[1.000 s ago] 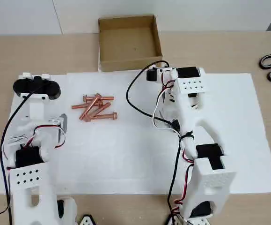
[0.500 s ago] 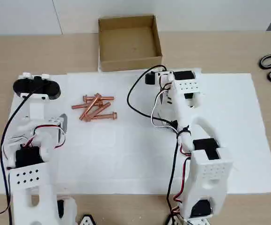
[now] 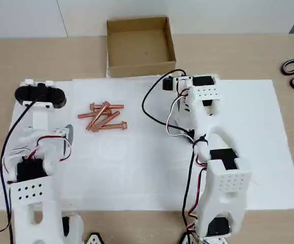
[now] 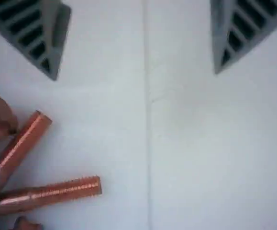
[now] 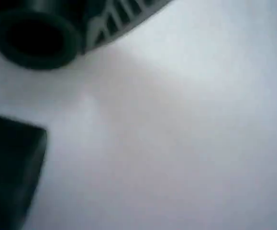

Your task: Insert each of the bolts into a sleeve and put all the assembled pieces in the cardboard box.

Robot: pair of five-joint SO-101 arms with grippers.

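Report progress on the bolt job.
Done: nothing; the cardboard box holds no pieces. In hand: the left claw hangs open, holding nothing, near the bolts, which lie bare in a pile. Left: sleeving each bolt and boxing them all.

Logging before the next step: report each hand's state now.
Left hand: open, holding nothing.
Right hand: cannot be told; a black sleeve sits right against it.

5 copper bolts (image 4: pixel 52 190) on white sheet (image 4: pixel 200 153), beside wide-apart fingers (image 4: pixel 38 33) of left gripper (image 4: pixel 134 69)
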